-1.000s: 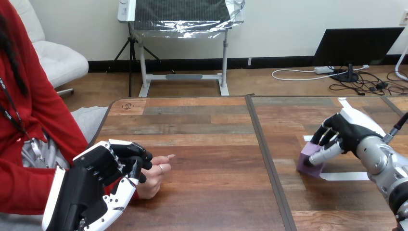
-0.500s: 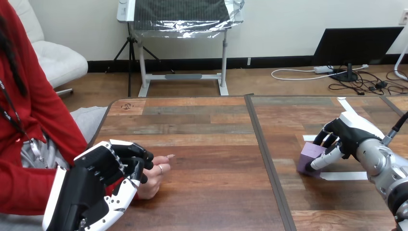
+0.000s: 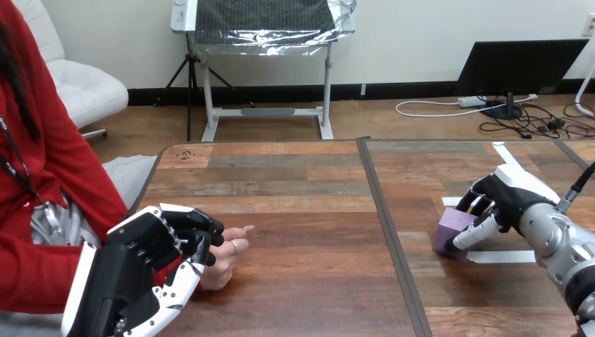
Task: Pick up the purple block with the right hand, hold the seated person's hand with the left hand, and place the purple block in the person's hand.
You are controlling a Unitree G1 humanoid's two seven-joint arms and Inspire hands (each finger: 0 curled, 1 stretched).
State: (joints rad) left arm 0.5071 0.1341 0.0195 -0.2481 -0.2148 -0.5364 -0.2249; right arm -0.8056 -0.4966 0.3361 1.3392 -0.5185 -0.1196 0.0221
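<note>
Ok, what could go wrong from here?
The right robot hand holds the block only by its right end, so it may twist or slip when lifted. The person's hand lies curled, partly under the left robot hand, so there may be no open palm to take the block.

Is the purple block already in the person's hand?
No, the purple block sits on the table in the right hand's grasp, well apart from the person's hand.
</note>
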